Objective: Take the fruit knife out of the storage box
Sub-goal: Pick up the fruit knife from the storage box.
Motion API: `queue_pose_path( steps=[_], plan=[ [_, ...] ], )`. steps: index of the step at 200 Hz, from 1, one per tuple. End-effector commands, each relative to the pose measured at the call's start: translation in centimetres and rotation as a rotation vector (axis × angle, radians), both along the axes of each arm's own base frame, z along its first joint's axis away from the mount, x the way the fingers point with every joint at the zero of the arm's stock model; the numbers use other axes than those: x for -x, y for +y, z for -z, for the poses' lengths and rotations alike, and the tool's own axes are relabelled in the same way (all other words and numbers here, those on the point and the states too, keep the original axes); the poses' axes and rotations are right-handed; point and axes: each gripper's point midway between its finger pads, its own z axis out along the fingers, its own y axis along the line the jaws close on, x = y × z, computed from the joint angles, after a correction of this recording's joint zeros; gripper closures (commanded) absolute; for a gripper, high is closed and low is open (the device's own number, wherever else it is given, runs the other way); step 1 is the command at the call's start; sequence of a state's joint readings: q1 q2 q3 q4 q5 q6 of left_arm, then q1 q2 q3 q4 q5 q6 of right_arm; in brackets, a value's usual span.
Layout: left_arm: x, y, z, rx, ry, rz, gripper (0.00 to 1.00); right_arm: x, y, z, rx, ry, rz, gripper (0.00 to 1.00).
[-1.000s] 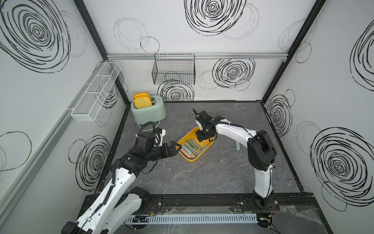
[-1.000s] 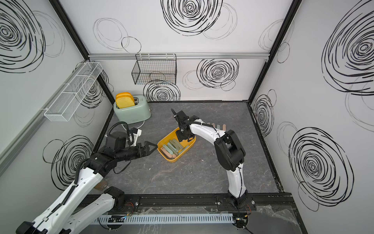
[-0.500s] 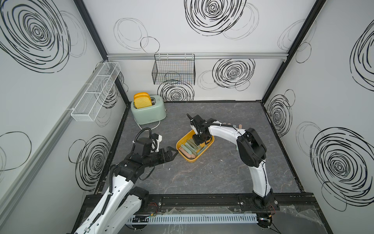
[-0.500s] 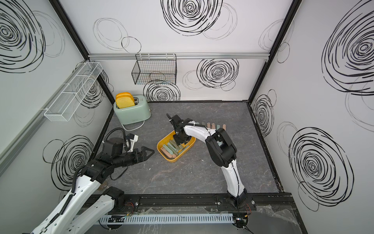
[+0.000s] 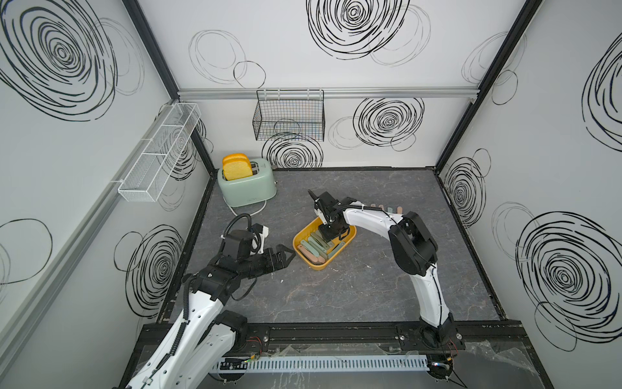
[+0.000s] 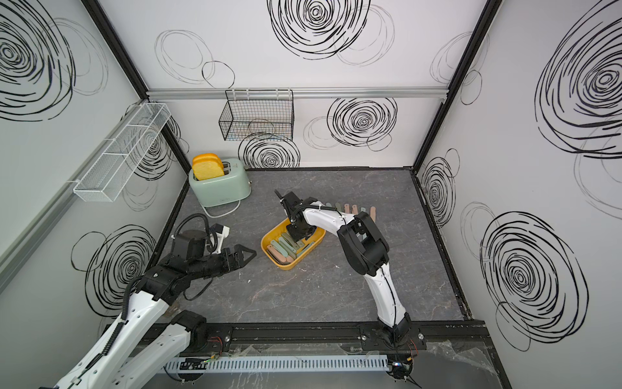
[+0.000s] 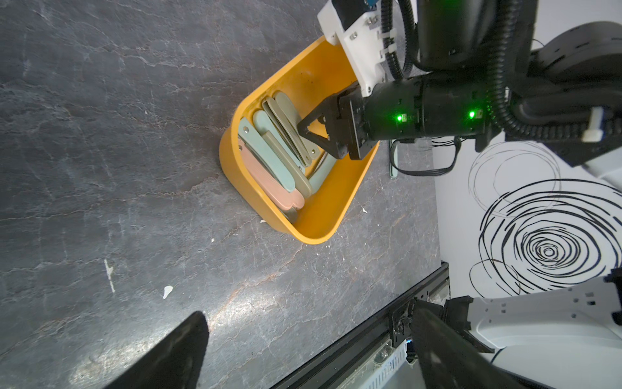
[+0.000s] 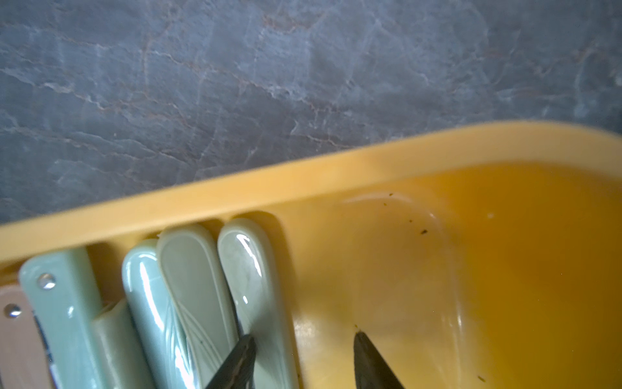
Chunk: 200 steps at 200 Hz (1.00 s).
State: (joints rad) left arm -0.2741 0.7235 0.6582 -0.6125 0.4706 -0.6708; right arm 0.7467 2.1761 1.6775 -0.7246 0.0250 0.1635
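storage box (image 5: 318,266) sits on the grey tabletop (image 5: 370,286), right gripper (image 8: 303,353) down inside it. right arm: elbow raised high, forearm slanting down, wrist bent so the fingers point at the box floor. jaws apart: one fingertip (image 8: 235,360) over the knife pile, the other on bare yellow floor, outermost fruit knife (image 8: 250,279) between them. cannot tell if either pad presses it. that knife has a grey-green handle, lies flat, its end against the box wall. beside it, on the side away from the bare floor: more knives (image 5: 311,251), green, mint and pink handles, packed side by side. left gripper (image 5: 287,259) is just short of the box's corner, held level, jaws wide apart, empty. left forearm low and stretched toward the box. behind the right forearm: row of pastel knives (image 6: 372,212) on the table. toaster (image 5: 247,192) well beyond the left gripper, bread slice (image 5: 237,168) in its slot. mark on its front too small to read.
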Motion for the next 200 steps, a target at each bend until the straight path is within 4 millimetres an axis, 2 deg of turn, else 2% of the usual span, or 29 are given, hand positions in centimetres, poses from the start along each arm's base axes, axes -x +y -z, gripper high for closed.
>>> queue_pose_path(
  steps=[1, 19, 57, 85, 114, 131, 168, 200],
  plan=[
    [-0.2, 0.0, 0.1, 0.012, -0.008, -0.004, 0.02, 0.9, -0.4, 2.3, 0.065, 0.042, -0.030, 0.50],
    [-0.1, 0.1, 0.2, 0.008, -0.004, 0.000, 0.02, 1.1, -0.5, 2.7, 0.088, 0.037, -0.039, 0.50],
    [0.3, 0.2, 0.4, 0.001, 0.003, 0.010, 0.02, -0.1, -2.3, 2.9, 0.193, -0.008, 0.024, 0.48],
    [0.4, 0.2, 0.4, -0.005, 0.008, 0.018, 0.02, -0.4, -1.8, 2.7, 0.157, 0.008, 0.022, 0.50],
    [0.4, 0.3, 0.4, -0.007, 0.007, 0.022, 0.02, 0.0, -0.6, 2.9, 0.107, 0.049, -0.005, 0.61],
    [0.4, 0.3, 0.5, -0.012, 0.009, 0.026, 0.02, 0.3, -0.4, 3.3, 0.098, 0.072, -0.006, 0.64],
    [0.3, 0.3, 0.4, -0.005, 0.007, 0.027, 0.02, 0.5, -0.6, 3.8, 0.095, 0.100, 0.008, 0.79],
    [-0.1, 0.2, 0.1, 0.000, -0.001, 0.027, 0.02, -0.3, -0.6, 2.9, 0.093, 0.081, 0.025, 0.82]
  ],
)
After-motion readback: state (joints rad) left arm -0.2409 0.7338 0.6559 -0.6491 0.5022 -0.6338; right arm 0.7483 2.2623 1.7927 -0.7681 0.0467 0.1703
